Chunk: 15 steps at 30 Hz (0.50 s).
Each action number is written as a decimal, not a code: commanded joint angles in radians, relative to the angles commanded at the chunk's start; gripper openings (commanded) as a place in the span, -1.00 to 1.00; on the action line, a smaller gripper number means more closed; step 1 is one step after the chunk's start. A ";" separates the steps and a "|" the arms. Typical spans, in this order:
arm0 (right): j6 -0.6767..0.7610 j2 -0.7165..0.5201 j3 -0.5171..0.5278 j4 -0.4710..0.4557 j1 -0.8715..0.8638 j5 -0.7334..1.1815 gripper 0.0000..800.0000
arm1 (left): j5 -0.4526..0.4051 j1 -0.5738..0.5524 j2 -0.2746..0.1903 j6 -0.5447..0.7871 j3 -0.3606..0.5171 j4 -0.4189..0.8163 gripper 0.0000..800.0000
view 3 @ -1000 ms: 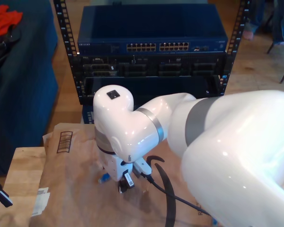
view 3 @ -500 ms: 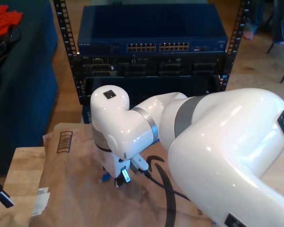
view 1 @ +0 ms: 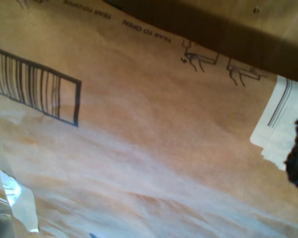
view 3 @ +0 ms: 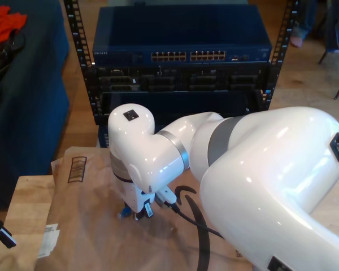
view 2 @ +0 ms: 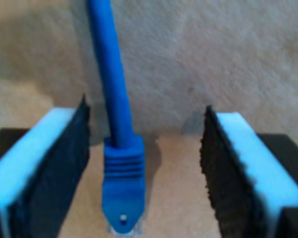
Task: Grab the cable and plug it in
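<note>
Cable [view 2: 111, 89] is lying on the brown paper envelope [view 3: 90, 226], w/ its plug boot [view 2: 122, 186] sitting between the pads of our second gripper [view 2: 144, 173], jaws closing, not touching it yet. Risk we're seeing: plug is sitting nearer one pad, so closing could be nudging it sideways or pinching the boot crooked, spoiling alignment w/ the switch [view 3: 181, 36] ports. First gripper: it's open and empty. Rack [view 3: 181, 84] is holding the switch on top.
</note>
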 joint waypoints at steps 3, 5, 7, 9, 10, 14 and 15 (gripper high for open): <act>0.000 0.000 0.009 0.002 0.000 -0.012 -0.55 | 0.000 0.000 -0.002 0.000 0.000 0.000 1.00; 0.000 -0.003 0.009 0.002 0.000 -0.021 -0.77 | 0.000 0.000 -0.002 0.000 0.000 0.000 1.00; 0.002 -0.008 0.015 0.003 0.000 -0.029 -0.94 | 0.000 0.000 -0.002 0.000 0.000 0.000 1.00; 0.003 -0.021 0.031 0.003 -0.002 -0.029 -0.99 | 0.000 0.000 -0.002 0.000 0.000 0.000 1.00; 0.005 -0.037 0.038 0.005 -0.002 -0.029 -0.99 | 0.002 0.000 0.000 -0.002 -0.002 0.000 1.00; 0.015 -0.146 0.095 0.008 -0.020 -0.020 -0.99 | 0.009 -0.032 -0.012 0.000 -0.015 -0.041 1.00; 0.025 -0.186 0.117 0.009 -0.034 -0.009 -0.99 | 0.011 -0.051 -0.021 -0.002 -0.021 -0.061 1.00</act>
